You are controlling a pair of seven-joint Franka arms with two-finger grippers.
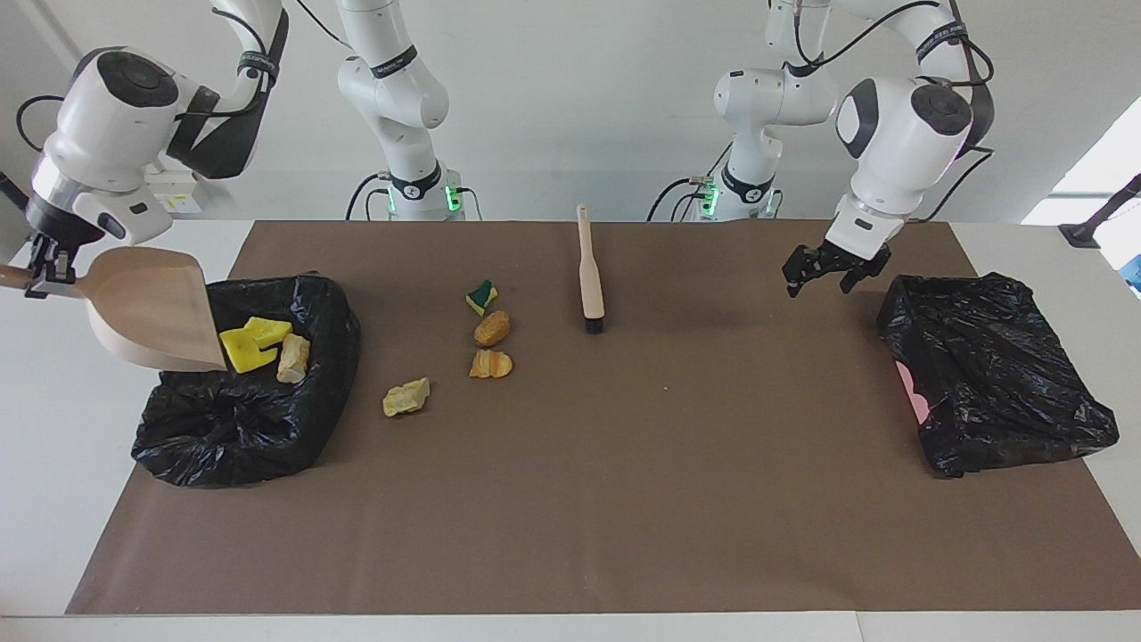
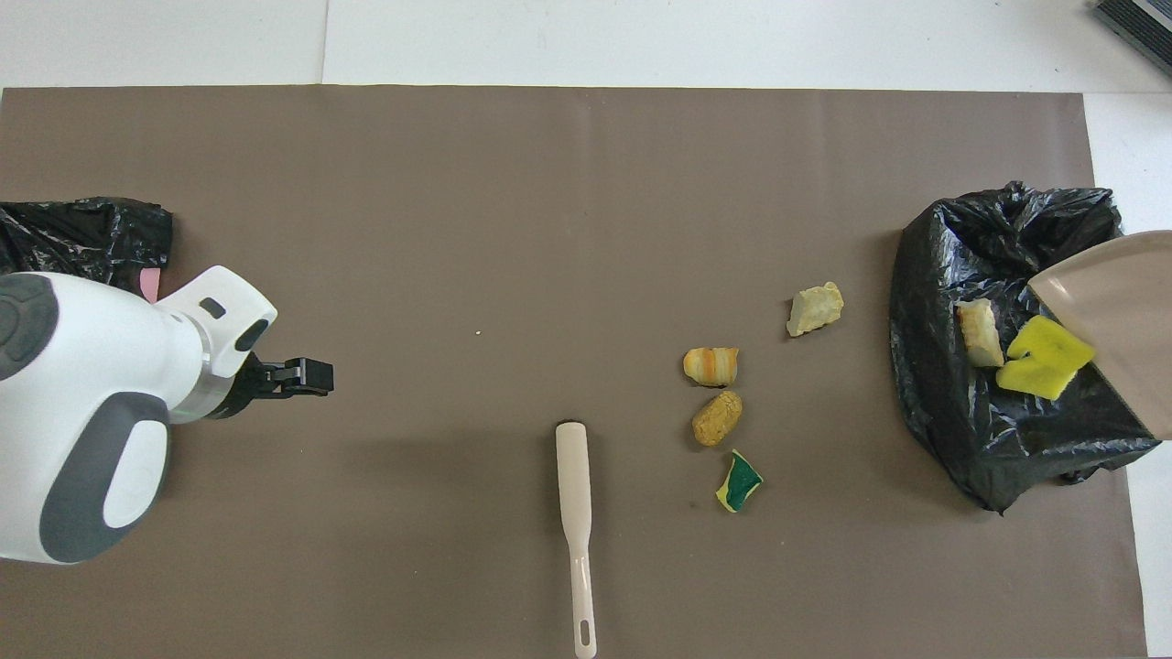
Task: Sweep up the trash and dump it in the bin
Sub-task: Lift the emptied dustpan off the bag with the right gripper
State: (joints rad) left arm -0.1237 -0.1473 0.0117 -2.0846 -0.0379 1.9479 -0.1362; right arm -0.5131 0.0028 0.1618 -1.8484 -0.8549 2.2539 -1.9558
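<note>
On the bin, yellow sponge scraps lie crumpled.

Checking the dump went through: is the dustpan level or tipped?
Tipped. The dustpan, held by the right gripper, slants mouth-down over the bin; yellow sponge pieces lie inside.

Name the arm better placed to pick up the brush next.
Left, probably: the left hand is open and empty over the mat, the brush lying free. The right hand is shut on the dustpan, tipped over the bin.
</note>
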